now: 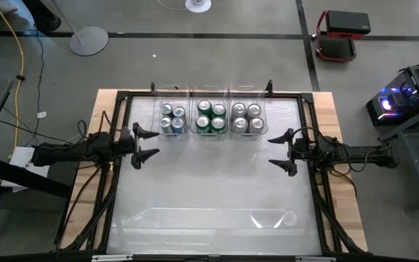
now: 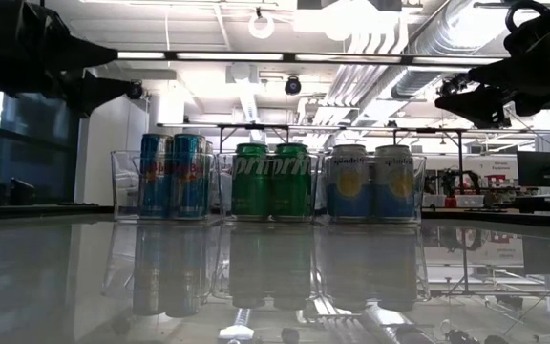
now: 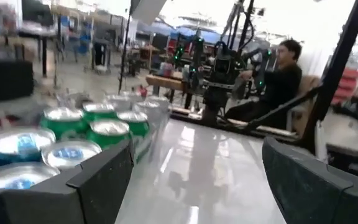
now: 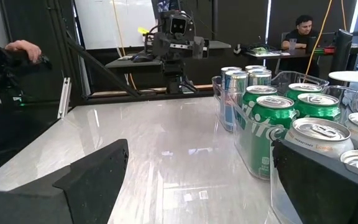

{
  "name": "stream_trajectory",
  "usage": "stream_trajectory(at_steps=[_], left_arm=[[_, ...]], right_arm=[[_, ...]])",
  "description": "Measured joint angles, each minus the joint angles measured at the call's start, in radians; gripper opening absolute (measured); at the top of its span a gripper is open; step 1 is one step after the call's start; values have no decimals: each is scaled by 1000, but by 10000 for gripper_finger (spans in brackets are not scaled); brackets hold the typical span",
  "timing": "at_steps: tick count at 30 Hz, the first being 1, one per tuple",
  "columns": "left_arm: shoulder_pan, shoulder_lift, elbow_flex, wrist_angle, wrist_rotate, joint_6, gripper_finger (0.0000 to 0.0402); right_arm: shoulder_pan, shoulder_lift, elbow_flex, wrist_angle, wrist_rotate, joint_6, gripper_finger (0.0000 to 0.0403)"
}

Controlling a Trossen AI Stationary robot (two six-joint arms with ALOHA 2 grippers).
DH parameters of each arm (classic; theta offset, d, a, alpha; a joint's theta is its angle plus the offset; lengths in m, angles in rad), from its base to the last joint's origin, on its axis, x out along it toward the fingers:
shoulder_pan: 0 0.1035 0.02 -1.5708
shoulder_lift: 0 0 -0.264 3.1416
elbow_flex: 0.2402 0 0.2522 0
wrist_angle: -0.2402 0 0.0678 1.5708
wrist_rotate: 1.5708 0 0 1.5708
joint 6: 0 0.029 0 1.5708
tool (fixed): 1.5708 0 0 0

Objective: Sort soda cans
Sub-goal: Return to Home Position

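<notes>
Three clear bins stand side by side at the table's far edge. The left bin (image 1: pixel 172 119) holds several blue soda cans (image 2: pixel 172 176), the middle bin (image 1: pixel 210 118) several green cans (image 2: pixel 271 181), the right bin (image 1: pixel 246 119) several silver-grey cans (image 2: pixel 374 183). All cans stand upright on their bases inside the bins. My left gripper (image 1: pixel 147 144) hovers open at the table's left side, level, near the blue cans. My right gripper (image 1: pixel 282 150) hovers open at the right side, level, a little nearer than the bins. Neither holds anything.
The glossy table top (image 1: pixel 209 189) stretches bare from the bins to the near edge, inside a black frame (image 1: pixel 122 98). People sit at desks beyond the table (image 3: pixel 281 74) (image 4: pixel 303 28). A hand (image 4: pixel 23 48) shows in the room at the left of the right wrist view.
</notes>
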Motion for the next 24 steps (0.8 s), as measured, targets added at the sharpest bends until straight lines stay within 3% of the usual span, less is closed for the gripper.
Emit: stream_trajectory(at_steps=[6, 16, 24], left_arm=[[0, 0, 0, -7, 0, 124, 308], [2, 0, 0, -45, -4, 241, 182], [2, 0, 0, -45, -3, 288, 111]], right_arm=[[0, 0, 0, 0, 0, 0, 385], [0, 0, 0, 0, 0, 0, 385], [0, 0, 0, 0, 0, 0, 385]])
